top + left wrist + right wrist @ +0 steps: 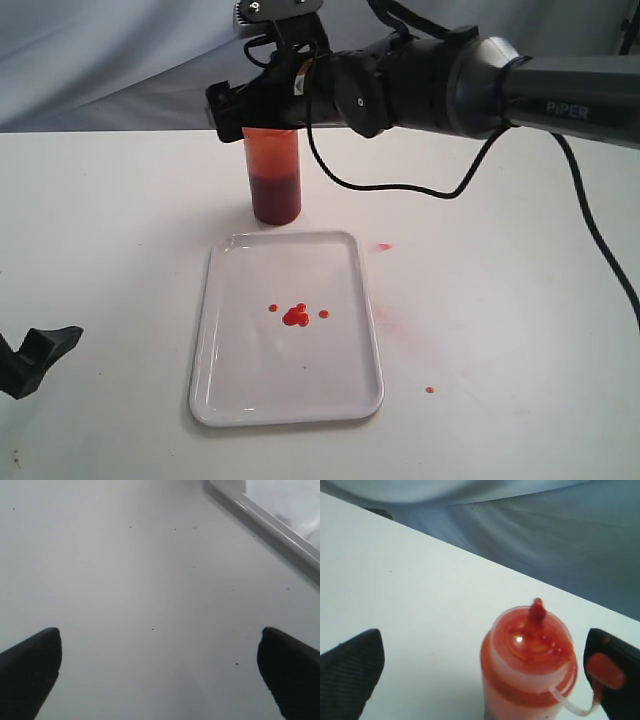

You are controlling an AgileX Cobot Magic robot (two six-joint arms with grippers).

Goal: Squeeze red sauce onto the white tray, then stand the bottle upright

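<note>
Counter point(500, 330): white, few red spots point(429, 389) right of tray. Tray point(205, 300) flat, centre-front. Bottle point(274, 180) upright on counter just beyond tray's far edge, long axis vertical, nozzle up. Right gripper point(482, 672) straddling bottle top, spread wide, gripping nothing; cap point(605, 670) against one finger. Left gripper point(160, 665) released too, low, well apart. Sauce point(294, 315) blobs mid-tray. Looks done; next likely straight lift clear, minding cap.

A smooth white counter point(520, 340) fills the scene, flecked with tiny dark specks in the left wrist view. Behind its far edge hangs a pale grey-blue fabric backdrop point(110, 60), loosely draped in soft folds. Light is even, shadows faint.
</note>
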